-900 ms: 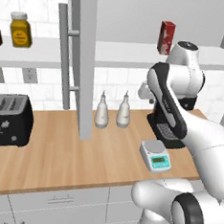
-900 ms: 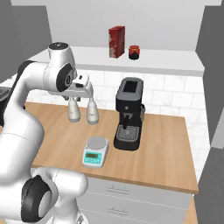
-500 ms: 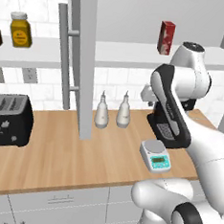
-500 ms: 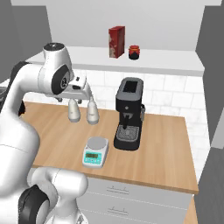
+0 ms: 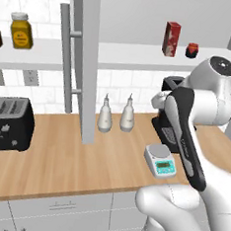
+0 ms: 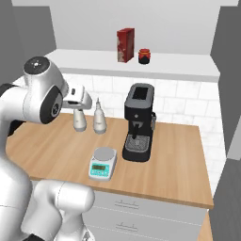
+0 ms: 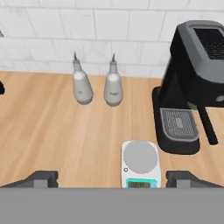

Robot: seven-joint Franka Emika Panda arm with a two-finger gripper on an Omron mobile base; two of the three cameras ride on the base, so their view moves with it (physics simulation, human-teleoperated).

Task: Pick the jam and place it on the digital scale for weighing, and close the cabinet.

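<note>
Digital scale (image 7: 140, 164) just beside coffee machine (image 7: 192, 83).

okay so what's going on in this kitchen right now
A white robot arm is raised over a wooden counter, its gripper open and holding nothing. The jam sits on the cabinet shelf beside a tall red carton. The digital scale on the counter has a bare plate, next to a black coffee machine. The cabinet door stands open. Nothing has been picked up yet.
</note>
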